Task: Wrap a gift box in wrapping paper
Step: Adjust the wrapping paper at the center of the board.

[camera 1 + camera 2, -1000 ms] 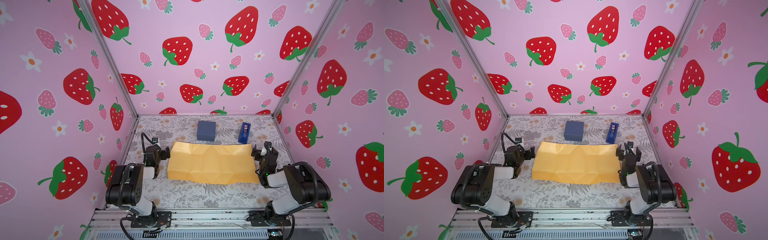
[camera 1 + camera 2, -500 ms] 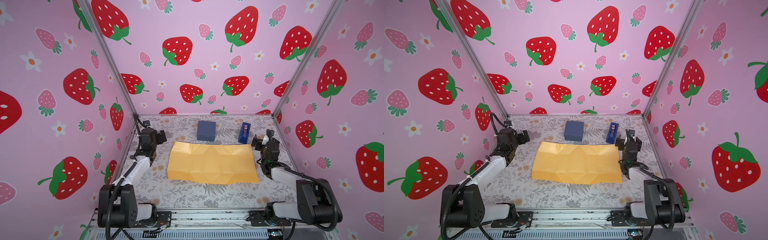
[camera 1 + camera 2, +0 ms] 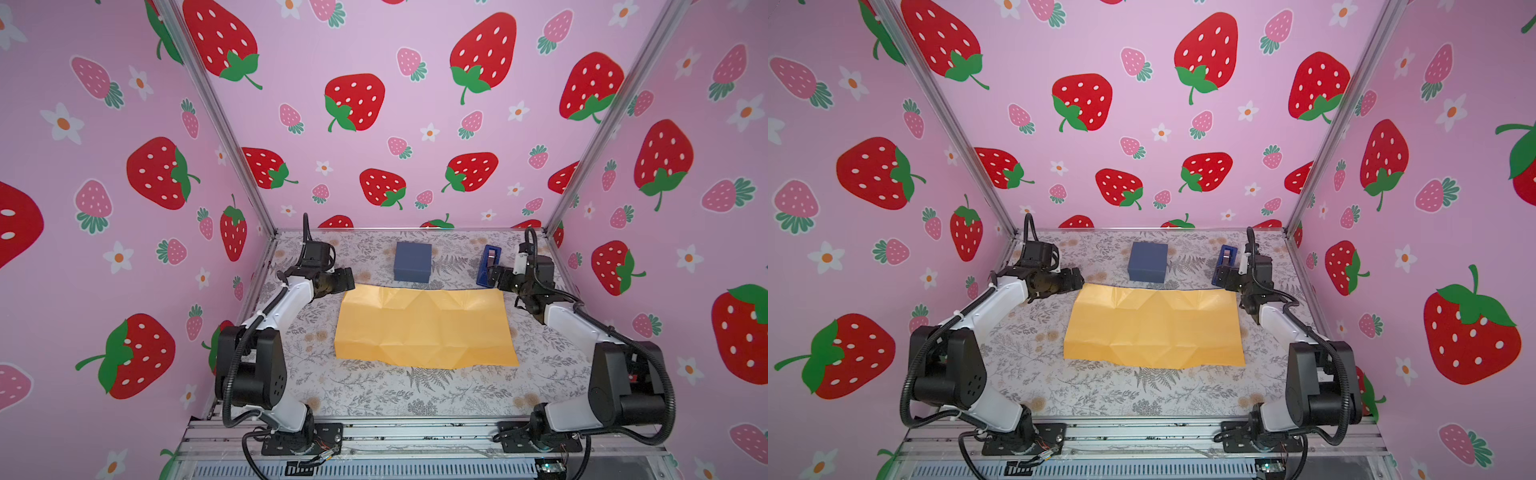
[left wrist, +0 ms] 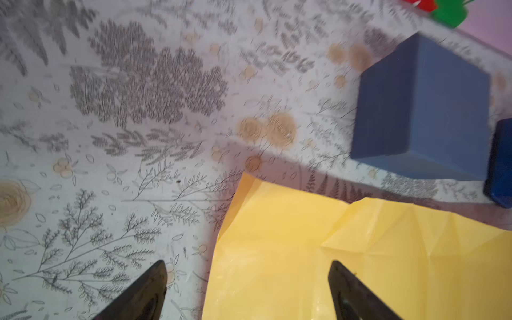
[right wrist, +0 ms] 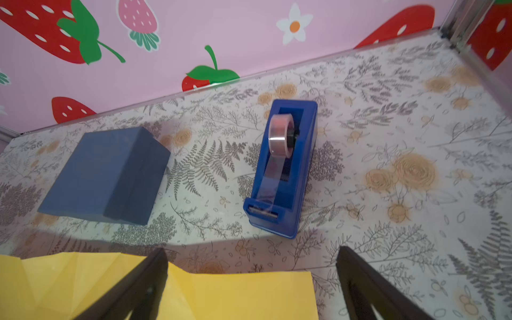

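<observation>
The wrapping paper (image 3: 424,328) lies flat, pale face up, on the table (image 3: 374,395) with nothing on it, so the wrapping seems barely begun. At its far corners hover the left gripper (image 3: 348,279) and right gripper (image 3: 493,276), both with jaws apart and empty. Just beyond the far edge stands the gift box (image 3: 412,262), off the sheet. It likely needs lifting onto the paper next. The tape dispenser (image 3: 490,257) crowds the right gripper.

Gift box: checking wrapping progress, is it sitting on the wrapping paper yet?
No, the gift box stands on the patterned table beyond the wrapping paper, with a strip of table showing between them.
</observation>
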`<state>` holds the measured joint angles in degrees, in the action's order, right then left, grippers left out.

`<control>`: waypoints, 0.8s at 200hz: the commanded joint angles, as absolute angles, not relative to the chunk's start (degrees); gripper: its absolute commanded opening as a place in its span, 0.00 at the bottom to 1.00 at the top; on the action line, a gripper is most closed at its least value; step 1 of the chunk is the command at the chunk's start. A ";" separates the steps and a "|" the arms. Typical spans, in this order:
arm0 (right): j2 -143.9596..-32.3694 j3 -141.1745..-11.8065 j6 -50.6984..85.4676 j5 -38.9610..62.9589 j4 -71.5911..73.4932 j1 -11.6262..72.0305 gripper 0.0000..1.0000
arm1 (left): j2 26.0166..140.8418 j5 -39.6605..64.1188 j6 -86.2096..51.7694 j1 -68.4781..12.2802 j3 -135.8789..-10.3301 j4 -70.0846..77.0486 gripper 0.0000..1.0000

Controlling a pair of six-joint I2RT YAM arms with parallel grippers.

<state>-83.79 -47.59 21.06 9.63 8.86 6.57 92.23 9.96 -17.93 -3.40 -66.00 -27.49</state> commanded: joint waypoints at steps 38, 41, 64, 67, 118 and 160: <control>-90.07 -45.02 22.17 25.36 1.70 -4.18 0.91 | 100.06 27.02 -19.79 1.73 -60.13 -31.16 0.86; -90.30 -44.80 22.12 25.66 1.67 -4.41 0.91 | 100.36 27.28 -19.99 1.73 -59.95 -30.95 0.86; -93.05 -43.01 21.41 29.02 1.99 -4.92 0.90 | 102.67 29.90 -20.31 1.72 -58.71 -29.28 0.89; -93.37 -42.66 21.48 29.86 2.42 -4.99 0.89 | 102.97 29.97 -20.30 1.73 -58.71 -29.27 0.89; -96.08 -38.30 23.23 39.74 7.20 -4.92 0.74 | 101.43 31.91 -19.90 1.77 -59.53 -29.93 0.74; -93.69 -36.83 24.20 41.57 7.60 -4.87 0.52 | 97.02 30.61 -19.94 2.79 -59.42 -31.25 0.49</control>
<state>-94.85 -37.98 23.44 38.85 8.78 -5.02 100.25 30.50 -19.70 2.11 -59.75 -28.95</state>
